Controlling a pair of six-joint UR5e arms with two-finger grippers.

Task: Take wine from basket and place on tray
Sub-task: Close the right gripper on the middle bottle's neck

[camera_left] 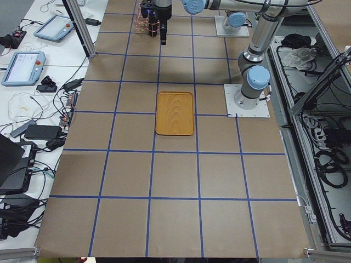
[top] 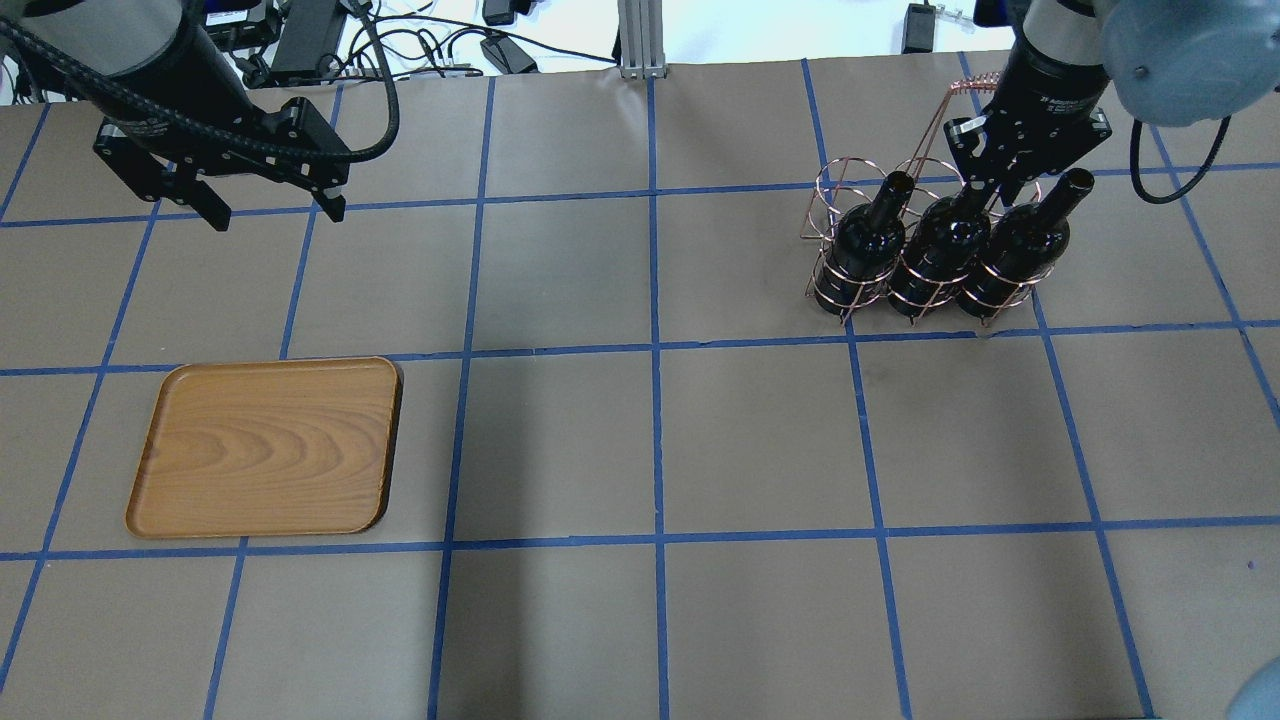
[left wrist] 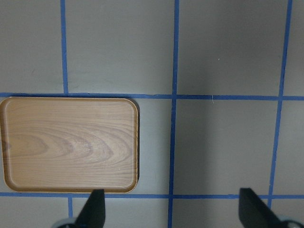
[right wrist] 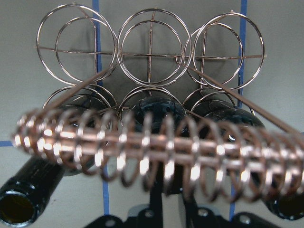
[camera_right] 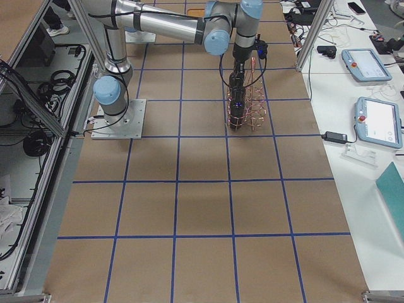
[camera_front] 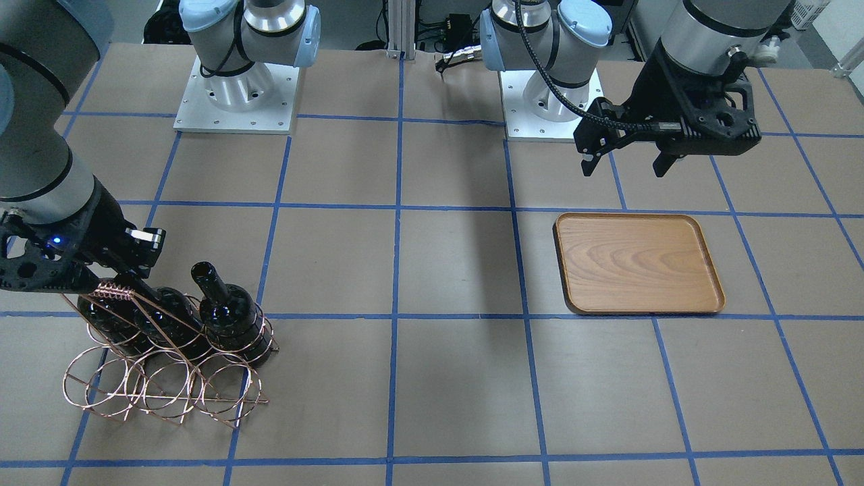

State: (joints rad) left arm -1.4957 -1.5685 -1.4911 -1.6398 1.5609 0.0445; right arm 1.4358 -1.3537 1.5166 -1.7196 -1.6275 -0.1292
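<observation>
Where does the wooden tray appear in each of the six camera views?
Front-facing: tray centre right.
Overhead: tray lower left.
Exterior left: tray at centre.
Exterior right: tray at top edge, only partly visible.
Left wrist: tray at left.
Right wrist: not in view.
Shared landmark: blue tape grid under it.

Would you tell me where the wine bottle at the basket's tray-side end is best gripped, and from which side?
Take the wine bottle by its neck, below the mouth, coming from above. Wire rings of the basket enclose its body, so only the neck stands free. It leans, so match that tilt, and keep to the tray-ward side, since the middle bottle sits close beside it.
</observation>
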